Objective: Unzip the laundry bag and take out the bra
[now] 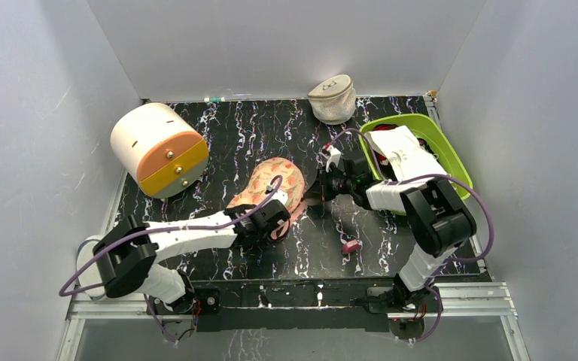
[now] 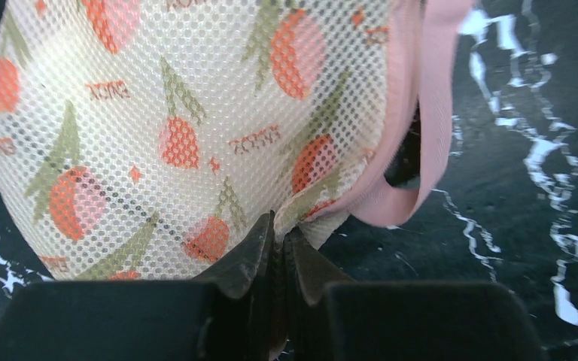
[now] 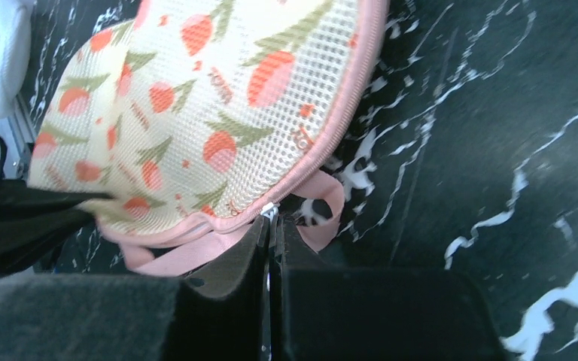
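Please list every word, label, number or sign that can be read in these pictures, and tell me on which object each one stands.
Small red words repeated in the print of the laundry bag: there are letters, but they are too blurred and distorted to read with confidence in either wrist view.
Small mark on top of the beige mesh pouch: too small to read.
No other text, number or sign can be seen.

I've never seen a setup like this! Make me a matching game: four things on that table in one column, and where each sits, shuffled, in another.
Things:
1. laundry bag
2. green bin
3. beige mesh pouch
4. white drum

Places:
A. far back, near the middle
B. left side
C. right side
D. centre

Pairs: 1-D, 2-C, 3-A, 4-B
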`<state>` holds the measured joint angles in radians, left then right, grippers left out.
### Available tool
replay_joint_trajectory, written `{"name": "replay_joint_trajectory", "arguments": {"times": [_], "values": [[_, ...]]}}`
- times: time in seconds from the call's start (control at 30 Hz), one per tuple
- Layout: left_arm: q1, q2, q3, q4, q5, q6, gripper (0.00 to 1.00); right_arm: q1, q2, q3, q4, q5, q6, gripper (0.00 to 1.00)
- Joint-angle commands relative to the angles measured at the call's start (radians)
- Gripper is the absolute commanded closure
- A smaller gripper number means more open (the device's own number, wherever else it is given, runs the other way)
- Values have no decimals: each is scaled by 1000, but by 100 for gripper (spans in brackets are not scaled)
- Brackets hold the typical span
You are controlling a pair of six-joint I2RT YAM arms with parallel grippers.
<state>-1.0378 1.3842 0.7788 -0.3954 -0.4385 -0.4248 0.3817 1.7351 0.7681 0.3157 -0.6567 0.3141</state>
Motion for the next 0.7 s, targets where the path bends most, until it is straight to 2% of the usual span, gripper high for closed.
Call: {"name": "replay_joint_trajectory", "arguments": {"times": [0.0, 0.17, 0.33, 0.4, 0.47, 0.53, 0.63, 0.67], "values": [[2, 52, 48, -103, -97, -41, 93, 30, -115, -84, 92, -2, 46, 100], [1, 16, 61, -87, -57, -59, 70, 84, -173, -165, 124, 2, 93, 100], [-2, -129, 53, -38, 9, -15, 30, 133, -221, -198, 139, 19, 128, 100], [-3, -150, 69, -36, 27, 3, 21, 148, -235, -200, 143, 25, 143, 100], [-8, -131, 107, -34, 53, 24, 17, 178, -256, -201, 146, 41, 162, 100], [-16, -78, 131, 10, 68, 54, 17, 202, -277, -207, 160, 56, 190, 100], [-18, 36, 175, 60, 39, 92, 29, 229, -298, -214, 160, 65, 210, 100], [-19, 116, 224, 60, -10, 115, 41, 242, -314, -218, 149, 70, 210, 100]]}}
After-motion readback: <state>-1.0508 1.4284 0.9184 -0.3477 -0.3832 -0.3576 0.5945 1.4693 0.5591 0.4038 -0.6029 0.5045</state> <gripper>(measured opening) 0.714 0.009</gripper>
